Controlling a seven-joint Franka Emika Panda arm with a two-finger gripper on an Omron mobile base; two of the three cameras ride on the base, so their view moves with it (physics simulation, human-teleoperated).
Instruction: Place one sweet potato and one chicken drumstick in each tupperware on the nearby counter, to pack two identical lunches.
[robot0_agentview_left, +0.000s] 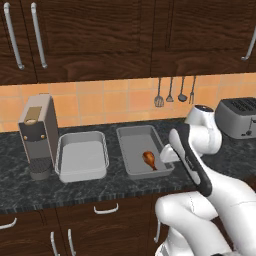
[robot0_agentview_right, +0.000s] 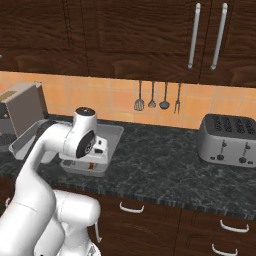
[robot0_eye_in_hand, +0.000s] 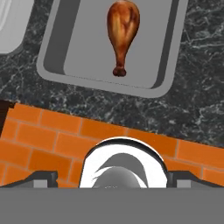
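Observation:
A red-brown chicken drumstick (robot0_agentview_left: 150, 159) lies inside the right tupperware (robot0_agentview_left: 126, 136), thick end toward the wall. In the hand view the drumstick (robot0_eye_in_hand: 123, 33) rests on that tupperware's floor (robot0_eye_in_hand: 52, 65), above my gripper (robot0_eye_in_hand: 113, 178). The gripper is open: its fingertips (robot0_eye_in_hand: 43, 177) stand wide apart with nothing between them. My hand hovers over the right tupperware's near right corner (robot0_agentview_right: 112, 131). The left tupperware (robot0_agentview_left: 82, 174) sits empty beside it on the counter (robot0_agentview_left: 125, 187). The sweet potato is out of view.
A tall grey coffee machine (robot0_agentview_left: 37, 135) stands left of the tupperware. A silver toaster (robot0_agentview_right: 227, 140) sits at the right on the counter. Several utensils (robot0_agentview_left: 172, 92) hang on the orange tiled wall. Dark cabinets hang overhead.

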